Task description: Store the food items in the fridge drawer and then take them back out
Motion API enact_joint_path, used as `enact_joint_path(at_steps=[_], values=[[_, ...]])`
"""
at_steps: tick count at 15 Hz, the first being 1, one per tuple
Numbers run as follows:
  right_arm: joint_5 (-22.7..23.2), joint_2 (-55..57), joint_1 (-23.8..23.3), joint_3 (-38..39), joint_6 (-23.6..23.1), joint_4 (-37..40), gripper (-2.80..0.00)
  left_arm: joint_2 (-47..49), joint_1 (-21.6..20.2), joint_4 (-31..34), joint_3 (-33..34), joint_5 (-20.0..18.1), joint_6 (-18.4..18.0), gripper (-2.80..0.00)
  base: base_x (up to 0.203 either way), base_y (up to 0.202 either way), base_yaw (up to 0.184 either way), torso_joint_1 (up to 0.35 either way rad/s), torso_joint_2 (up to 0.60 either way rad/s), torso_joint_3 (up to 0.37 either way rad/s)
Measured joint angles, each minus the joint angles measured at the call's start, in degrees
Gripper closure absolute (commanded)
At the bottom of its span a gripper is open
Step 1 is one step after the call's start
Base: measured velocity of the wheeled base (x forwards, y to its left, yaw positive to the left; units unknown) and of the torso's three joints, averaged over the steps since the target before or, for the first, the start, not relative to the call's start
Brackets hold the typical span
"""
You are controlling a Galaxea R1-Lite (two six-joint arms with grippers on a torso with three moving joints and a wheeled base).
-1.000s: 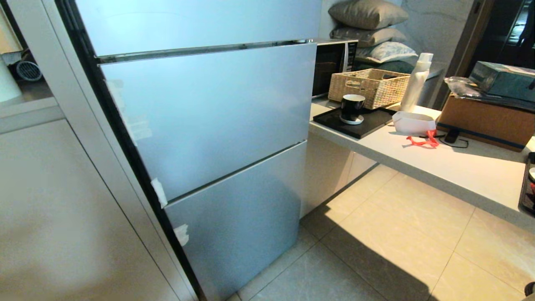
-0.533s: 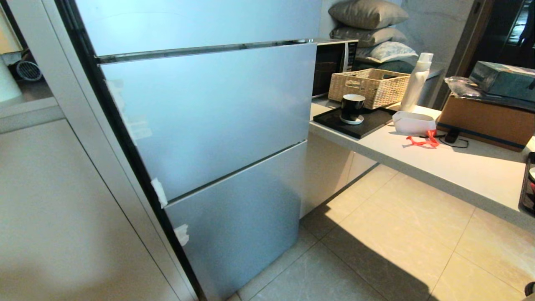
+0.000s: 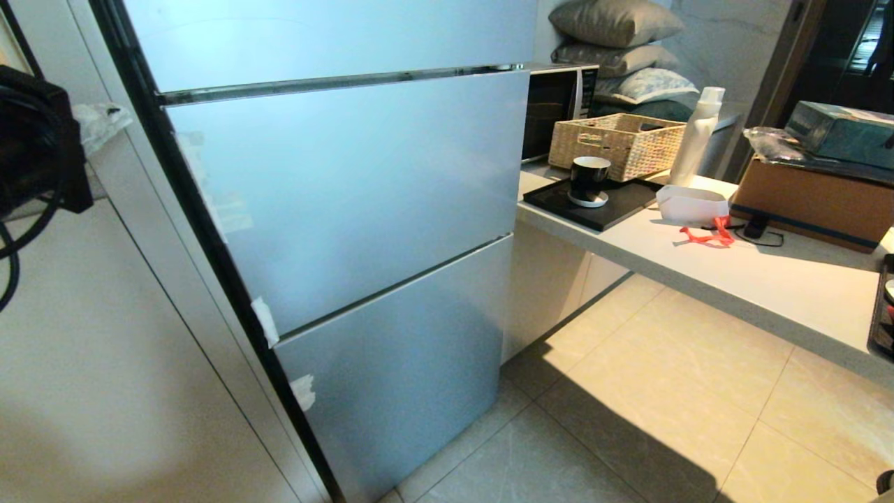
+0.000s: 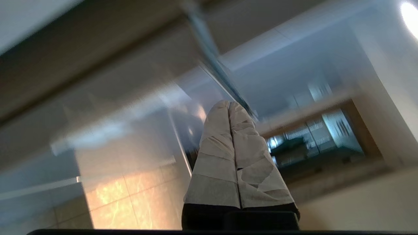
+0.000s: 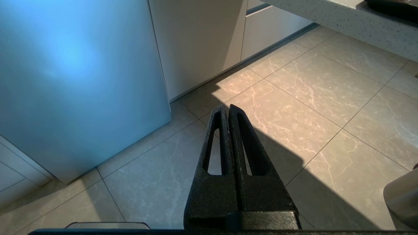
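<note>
The fridge stands closed, its silver-grey door panels (image 3: 349, 188) filling the middle of the head view. The fridge drawer is hidden behind them and the food items are out of view. My left arm (image 3: 35, 140) is raised at the far left edge of the head view, beside the fridge's dark side edge. In its wrist view the left gripper (image 4: 228, 102) is shut and empty, its tape-wrapped fingers (image 4: 215, 147) pressed together and pointing at the fridge front near a panel seam. My right gripper (image 5: 227, 107) is shut and empty, hanging low over the floor tiles.
A grey counter (image 3: 733, 279) runs along the right, carrying a microwave (image 3: 555, 105), a wicker basket (image 3: 614, 143), a mug (image 3: 589, 181) on a black tray, a white bottle (image 3: 698, 136) and a cardboard box (image 3: 810, 202). Tiled floor (image 3: 663, 405) lies before the fridge.
My left arm has swung up into the head view at the left edge, where it was absent before. The fridge, the counter and the right arm have not moved.
</note>
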State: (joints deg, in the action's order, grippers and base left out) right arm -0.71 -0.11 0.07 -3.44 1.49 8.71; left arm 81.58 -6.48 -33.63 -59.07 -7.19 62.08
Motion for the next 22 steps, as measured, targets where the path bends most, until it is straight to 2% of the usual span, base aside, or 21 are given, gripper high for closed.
enact_joint_path(at_steps=[3, 10, 12, 15, 20, 22], values=[[0.02, 0.0, 0.0, 0.0, 0.03, -0.03, 0.0, 6.21, -1.56, -3.04, -1.83, 0.14, 2.0, 0.0, 0.0, 0.0, 0.0, 0.0, 0.0, 0.0], [0.02, 0.01, 0.0, 0.0, 0.37, -0.06, 0.0, 13.06, -2.08, -4.71, -3.22, 0.01, 2.72, 0.0, 0.0, 0.0, 0.0, 0.0, 0.0, 0.0], [0.02, 0.01, 0.0, 0.0, 0.35, -0.06, 0.0, 13.87, -1.33, -4.71, -3.3, -2.0, 2.72, 0.0, 0.0, 0.0, 0.0, 0.0, 0.0, 0.0], [-0.02, 0.04, 0.0, 0.0, 0.33, -0.05, 0.0, 14.03, -0.79, -4.76, -2.75, -7.1, 2.64, 0.0, 0.0, 0.0, 0.0, 0.0, 0.0, 0.0], [-0.34, 0.04, -0.02, 0.0, 0.43, -0.05, 0.0, 13.29, -0.24, -4.23, -0.59, -11.7, 2.52, 0.0, 0.0, 0.0, 0.0, 0.0, 0.0, 0.0], [-0.34, 0.04, 0.03, 0.0, 0.43, -0.05, 0.0, 12.24, 0.25, -4.21, 1.32, -15.81, 2.49, 0.0, 0.0, 0.0, 0.0, 0.0, 0.0, 0.0]])
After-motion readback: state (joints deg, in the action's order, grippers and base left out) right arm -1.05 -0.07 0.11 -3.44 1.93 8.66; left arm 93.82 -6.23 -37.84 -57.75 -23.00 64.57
